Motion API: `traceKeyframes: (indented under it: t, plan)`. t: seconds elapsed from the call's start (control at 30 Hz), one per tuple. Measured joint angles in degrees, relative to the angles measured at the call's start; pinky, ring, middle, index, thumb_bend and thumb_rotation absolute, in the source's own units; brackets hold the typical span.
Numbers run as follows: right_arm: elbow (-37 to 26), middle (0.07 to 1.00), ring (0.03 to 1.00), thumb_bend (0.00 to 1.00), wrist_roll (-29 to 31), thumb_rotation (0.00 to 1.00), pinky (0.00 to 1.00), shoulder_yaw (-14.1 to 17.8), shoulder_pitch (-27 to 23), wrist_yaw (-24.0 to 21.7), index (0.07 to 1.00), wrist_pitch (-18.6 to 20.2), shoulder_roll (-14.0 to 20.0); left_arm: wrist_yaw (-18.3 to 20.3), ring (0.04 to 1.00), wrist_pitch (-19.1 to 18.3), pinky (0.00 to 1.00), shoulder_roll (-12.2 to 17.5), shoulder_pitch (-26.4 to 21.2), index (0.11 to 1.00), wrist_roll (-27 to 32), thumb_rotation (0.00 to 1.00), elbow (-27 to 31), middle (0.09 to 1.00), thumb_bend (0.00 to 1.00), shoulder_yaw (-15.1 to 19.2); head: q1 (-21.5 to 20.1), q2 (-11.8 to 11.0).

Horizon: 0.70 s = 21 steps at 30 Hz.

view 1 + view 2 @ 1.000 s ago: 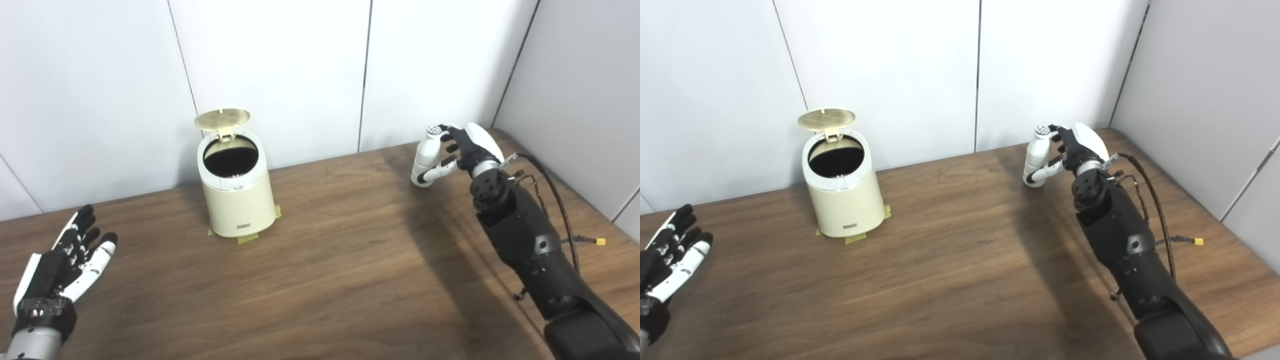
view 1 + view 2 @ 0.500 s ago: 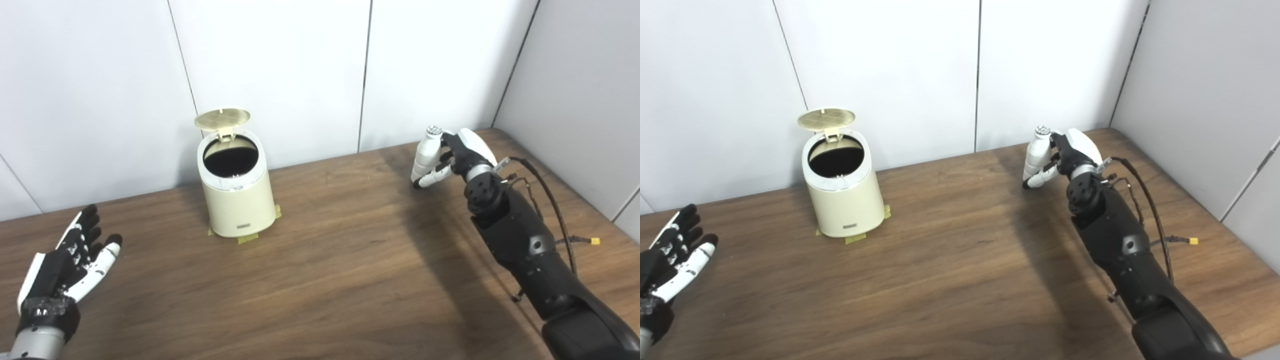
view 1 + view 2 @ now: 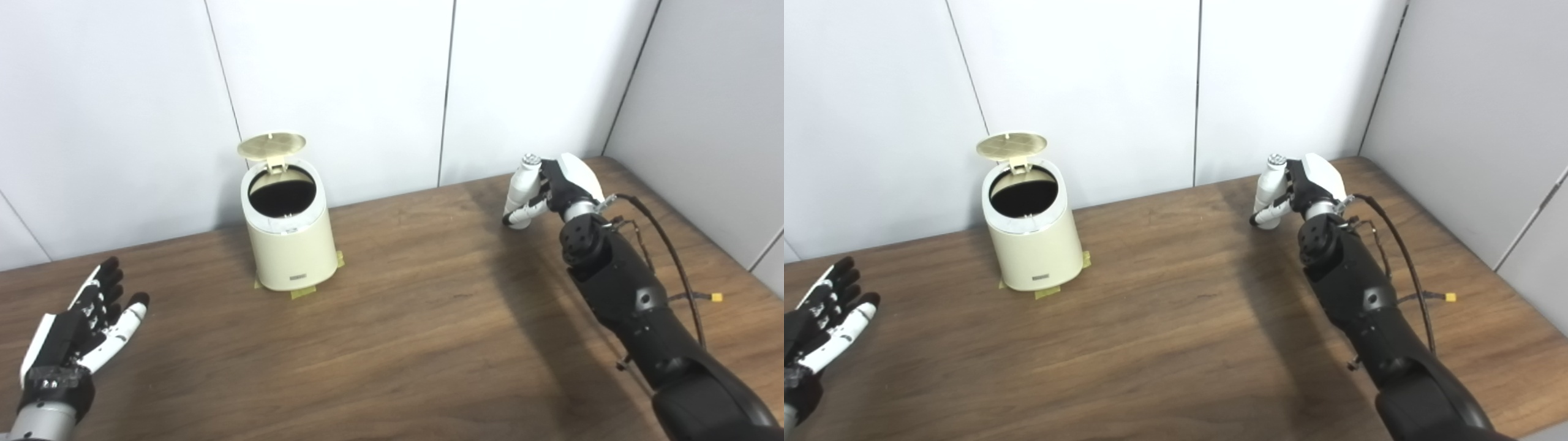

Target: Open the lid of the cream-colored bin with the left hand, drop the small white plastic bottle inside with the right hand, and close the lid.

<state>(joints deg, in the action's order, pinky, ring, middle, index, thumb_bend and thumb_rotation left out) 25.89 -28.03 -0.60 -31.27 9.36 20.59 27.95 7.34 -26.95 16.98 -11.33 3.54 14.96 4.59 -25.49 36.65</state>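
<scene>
The cream-colored bin [image 3: 293,245] stands on the wooden table at the back left, taped down at its base. Its round lid [image 3: 271,144] is tipped up behind the dark opening. At the far right, my right hand [image 3: 560,184] is shut on the small white plastic bottle [image 3: 520,191], which is upright and still standing on the table. My left hand [image 3: 82,331] hovers above the table at the near left with its fingers spread and nothing in it, well away from the bin.
White wall panels stand behind the table, and a grey wall closes the right side. A black cable with a yellow connector [image 3: 714,297] runs along my right forearm. Bare wood lies between the bin and the bottle.
My right hand has closed on the bottle and shifted slightly left, while the bottle has stayed in place. My left hand has sunk a little toward the near edge. The bin and its lid stay as they were.
</scene>
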Motion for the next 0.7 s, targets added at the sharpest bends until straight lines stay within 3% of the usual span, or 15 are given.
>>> traceKeyframes:
  t: [0.13, 0.23, 0.3, 0.53, 0.7]
  plan:
    - [1.7, 0.474, 0.425, 0.52, 0.8, 0.00, 0.48, 1.0, 0.0, 2.7, 0.521, -2.6, -0.5, 0.1, 0.988, 0.0, 1.00, 0.3, 0.0, 1.000, 0.0, 0.25, 0.0, 0.975, 0.36, -0.2, 0.0, 0.1]
    - [1.9, 0.480, 0.419, 0.52, 1.1, 0.00, 0.46, 1.3, 0.0, 3.8, 0.511, -3.5, -0.5, 0.7, 0.989, 0.0, 0.99, 0.4, 0.0, 1.000, 0.2, 0.15, -0.2, 0.997, 0.31, -0.4, 0.0, 0.1]
    - [1.9, 0.483, 0.420, 0.52, 1.2, 0.00, 0.45, 1.4, 0.0, 4.1, 0.508, -3.7, -0.5, 1.5, 0.996, 0.1, 1.00, 0.4, 0.0, 1.000, 0.7, 0.13, -0.4, 1.000, 0.29, -0.3, 0.2, 0.1]
    - [2.3, 0.495, 0.426, 0.52, 1.7, 0.00, 0.44, 1.8, 0.1, 5.1, 0.499, -4.2, -0.5, 2.1, 0.995, 0.0, 1.00, -1.0, 0.0, 1.000, 2.5, 0.31, -0.3, 1.000, 0.29, 0.0, 0.5, 0.2]
    - [-2.1, 0.505, 0.422, 0.52, 1.6, 0.00, 0.42, 1.9, 1.6, 5.9, 0.492, -5.4, -0.8, 1.9, 0.996, 0.0, 1.00, -1.0, 0.0, 1.000, 2.5, 0.34, 0.3, 1.000, 0.29, 0.0, 1.4, 0.2]
